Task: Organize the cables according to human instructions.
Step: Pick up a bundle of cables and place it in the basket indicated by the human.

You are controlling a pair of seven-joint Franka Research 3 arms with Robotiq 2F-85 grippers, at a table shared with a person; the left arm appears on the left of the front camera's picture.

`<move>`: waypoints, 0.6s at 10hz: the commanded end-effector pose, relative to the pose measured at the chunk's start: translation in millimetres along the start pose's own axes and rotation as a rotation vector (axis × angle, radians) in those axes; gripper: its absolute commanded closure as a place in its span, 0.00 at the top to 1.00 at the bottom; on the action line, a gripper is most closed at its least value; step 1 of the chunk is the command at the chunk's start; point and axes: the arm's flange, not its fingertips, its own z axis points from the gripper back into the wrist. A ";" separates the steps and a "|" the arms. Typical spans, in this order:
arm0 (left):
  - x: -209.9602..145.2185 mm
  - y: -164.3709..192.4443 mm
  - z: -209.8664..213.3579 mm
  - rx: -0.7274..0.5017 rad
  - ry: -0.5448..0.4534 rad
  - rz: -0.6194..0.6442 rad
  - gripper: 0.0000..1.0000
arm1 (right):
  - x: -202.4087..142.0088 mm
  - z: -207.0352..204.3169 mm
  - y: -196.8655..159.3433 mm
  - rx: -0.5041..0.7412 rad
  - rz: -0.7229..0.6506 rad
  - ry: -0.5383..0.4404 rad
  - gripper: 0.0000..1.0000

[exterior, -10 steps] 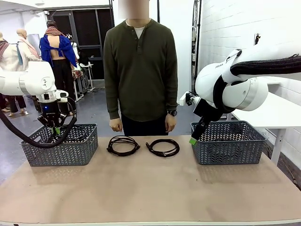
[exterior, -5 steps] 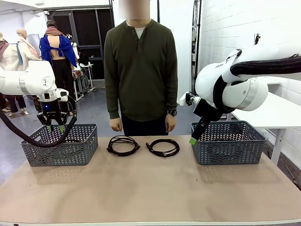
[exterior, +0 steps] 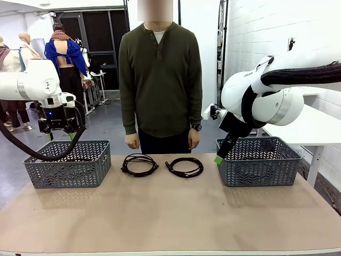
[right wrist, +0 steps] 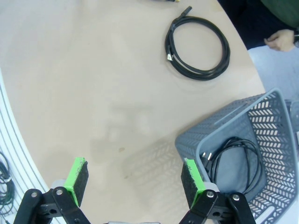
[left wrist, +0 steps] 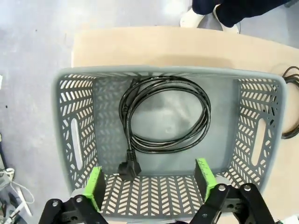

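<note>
1. Left gripper: jaws wide apart and empty, hovering above the left basket. One cable lies coiled flat on that basket's floor, with its plug by the near wall. I read this drop as done.
2. Right gripper: also spread wide and empty, parked just outside the near-left corner of the right basket.
3. Two coils sit on the table between the baskets, in front of the person: the left coil and the right coil.
4. To do this step well, lift straight up until the pads clear the rim, then traverse. Don't drag sideways across the mesh wall.
5. Both of the person's hands hang at their sides and nothing is pointed at. Hold off on choosing a coil or a basket until you get a cue.
6. When you do pick, close across the bundled strands rather than on a plug, or the loops are likely to spill.
7. The front view hides both basket floors behind the mesh. The left wrist view shows the coil fully inside, with nothing draped over the rim.
8. The right wrist view shows a fourth cable inside the right basket. It also shows what I take to be the right coil from above, with open table around it.
</note>
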 end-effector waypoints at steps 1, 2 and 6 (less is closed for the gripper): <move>-13.2 -5.2 -2.2 -0.042 0.083 0.050 1.00 | -0.7 -0.7 0.4 -0.001 -0.004 0.003 1.00; 0.0 0.0 0.0 0.000 0.000 0.000 1.00 | -0.7 -0.7 0.4 -0.001 -0.004 0.003 1.00; 0.0 0.0 0.0 0.000 0.000 0.000 1.00 | -0.7 -0.7 0.4 -0.001 -0.004 0.003 1.00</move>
